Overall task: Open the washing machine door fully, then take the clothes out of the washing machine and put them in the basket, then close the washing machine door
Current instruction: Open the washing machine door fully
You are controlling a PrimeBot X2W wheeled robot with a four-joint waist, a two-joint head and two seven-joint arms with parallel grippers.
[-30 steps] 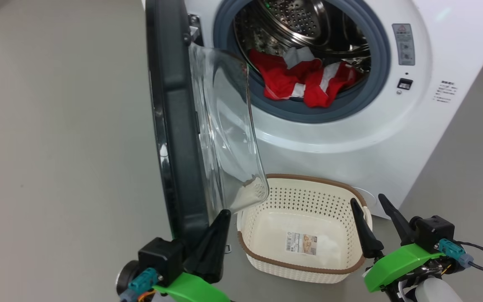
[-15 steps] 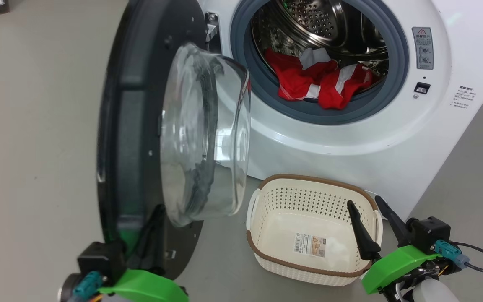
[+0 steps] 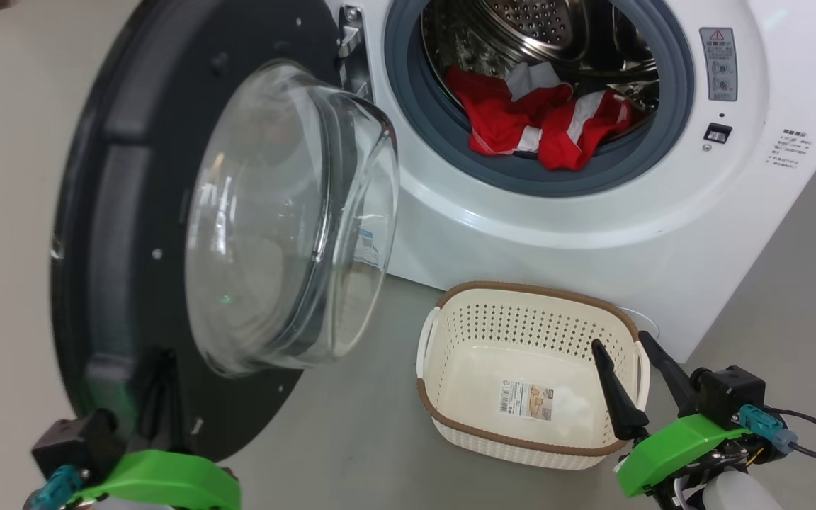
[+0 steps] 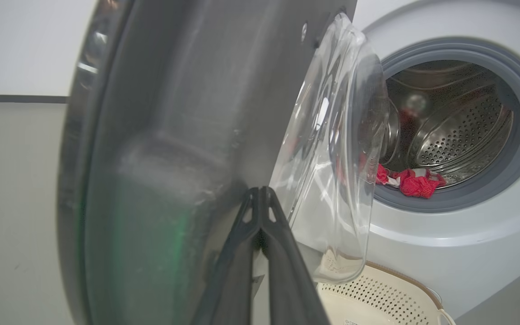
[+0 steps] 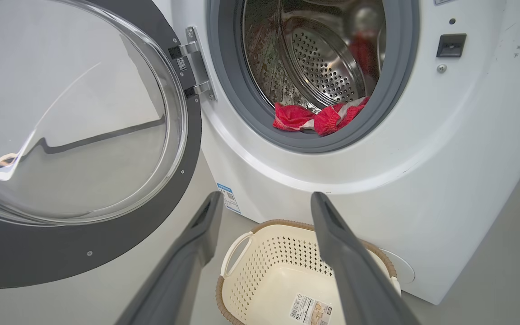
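The washing machine door [image 3: 114, 212] stands swung out to the left, its clear glass bowl [image 3: 287, 212] bulging toward me. My left gripper [image 3: 162, 375] is shut, and its fingertips lie against the black inner face low on the door [image 4: 160, 113]. Red clothes [image 3: 528, 127] with white and grey patches lie at the front of the steel drum in the washing machine [image 3: 592, 234]. The cream basket [image 3: 535, 289] sits on the floor below the opening, holding nothing but its paper label. My right gripper [image 3: 620, 345] hangs open over the basket's right edge, holding nothing.
Grey floor spreads left of the door and right of the machine. The door hinge [image 5: 194, 67] is at the left of the grey rubber ring [image 5: 287, 140]. A cable [image 3: 815, 435] trails from my right wrist.
The door has swung wider open to the left, with my shut left gripper moving left along with it. The head view has shifted a little. The right gripper has stayed over the basket.
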